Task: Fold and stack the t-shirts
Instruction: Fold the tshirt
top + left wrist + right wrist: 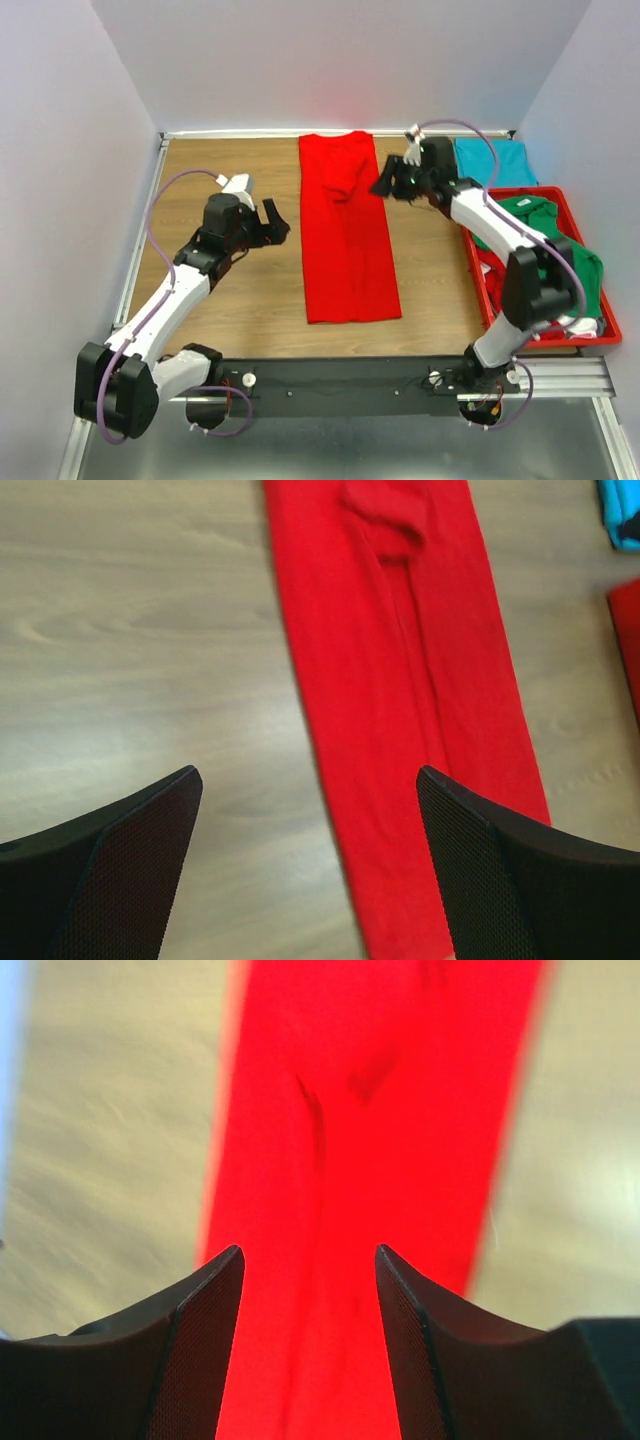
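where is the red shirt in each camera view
Top: red shirt, long strip at picture centre.
Left wrist: shirt runs top to bottom, right of centre.
Right wrist: shirt fills the middle, blurred.
Shared landmark: wood table on both sides of it.

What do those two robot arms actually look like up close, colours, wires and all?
Both the left arm and right arm have white tubular links between chunky black joints. A lilac cable loops along each. Each ends in two black wedge-shaped fingers with fine mesh-textured inner faces.

red t-shirt (pixel 345 240), teal t-shirt (pixel 510 165), green t-shirt (pixel 535 212)
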Motion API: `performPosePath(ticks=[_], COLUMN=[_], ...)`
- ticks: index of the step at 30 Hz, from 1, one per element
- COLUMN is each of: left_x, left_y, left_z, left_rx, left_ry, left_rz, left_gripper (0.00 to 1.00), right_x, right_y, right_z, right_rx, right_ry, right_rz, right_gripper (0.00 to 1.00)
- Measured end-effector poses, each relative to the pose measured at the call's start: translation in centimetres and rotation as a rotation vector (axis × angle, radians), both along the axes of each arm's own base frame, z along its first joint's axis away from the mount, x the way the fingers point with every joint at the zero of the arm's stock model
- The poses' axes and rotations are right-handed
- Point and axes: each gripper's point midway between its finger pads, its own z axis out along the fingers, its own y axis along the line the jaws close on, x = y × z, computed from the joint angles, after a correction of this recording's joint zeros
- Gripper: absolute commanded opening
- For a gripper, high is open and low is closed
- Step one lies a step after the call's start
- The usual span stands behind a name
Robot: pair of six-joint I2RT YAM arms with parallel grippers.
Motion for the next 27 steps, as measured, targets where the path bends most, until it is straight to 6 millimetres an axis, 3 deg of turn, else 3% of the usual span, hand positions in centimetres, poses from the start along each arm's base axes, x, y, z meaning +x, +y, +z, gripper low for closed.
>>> performPosePath(ticks=[3,4,6,9,13,15,18,27], left_x=[-2.2,-3.2,-5.4,-8.6,-11.9,-12.8,-13.8,-15.1], left_y=[-2.2,-3.0,-4.6,-6.5,-8.2,-8.6,-9.2,-9.2], left_z=[-1.9,-2.7,-4.4,-6.7,-9.0,-9.7,-10.5,-12.7], left_rx=[-0.028,-0.034,-0.048,-0.056,-0.053,-0.047,-0.039,0.021], left_ry=[0.079,0.112,0.184,0.28,0.381,0.417,0.463,0.541], left_rz=[-0.064,-0.089,-0.138,-0.201,-0.26,-0.27,-0.279,-0.266], left_gripper=[0.86,0.86,0.84,0.81,0.7,0.67,0.64,0.61], right_x=[-5.7,-8.8,-12.3,-19.4,-25.1,-26.9,-28.2,-29.1], right_y=[-2.1,-3.2,-4.2,-5.3,-4.7,-4.6,-4.9,-5.4], right_z=[-3.0,-5.0,-7.2,-10.7,-12.4,-13.2,-14.2,-15.4], right_rx=[-0.052,-0.079,-0.111,-0.155,-0.166,-0.172,-0.179,-0.185], right_ry=[0.11,0.183,0.272,0.437,0.532,0.57,0.618,0.669], right_rz=[-0.032,-0.047,-0.054,-0.05,-0.012,-0.001,-0.021,-0.065], right_gripper=[0.58,0.56,0.54,0.52,0.48,0.47,0.45,0.44])
